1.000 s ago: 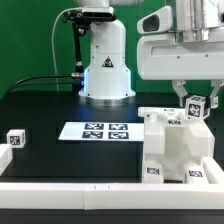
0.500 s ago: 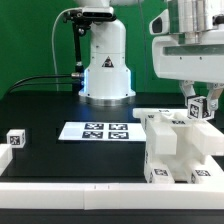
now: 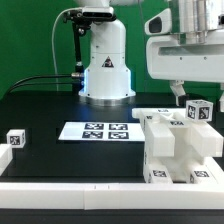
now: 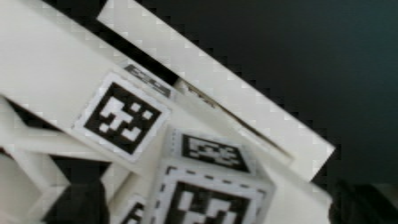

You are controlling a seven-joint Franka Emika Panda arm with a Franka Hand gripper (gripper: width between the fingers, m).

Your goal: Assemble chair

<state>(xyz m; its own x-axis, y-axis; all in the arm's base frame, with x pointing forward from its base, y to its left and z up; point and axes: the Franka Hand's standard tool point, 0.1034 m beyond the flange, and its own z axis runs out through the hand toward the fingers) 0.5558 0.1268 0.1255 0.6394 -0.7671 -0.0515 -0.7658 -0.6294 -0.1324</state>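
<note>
Chair (image 3: 180,150) sits at the exterior view's right, marker board (image 3: 97,131) apparently just beside it.

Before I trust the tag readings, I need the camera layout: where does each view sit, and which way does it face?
Exterior view: off the arm, low at the table edge, facing the robot base; it sees the marker board and chair; base and gripper show, the gripper at the exterior view's right.
Wrist view: on the wrist, looking closely at the chair; the gripper's black fingertips show at the bottom left and right.
Shared: the chair's tagged white pieces and the gripper.
</note>
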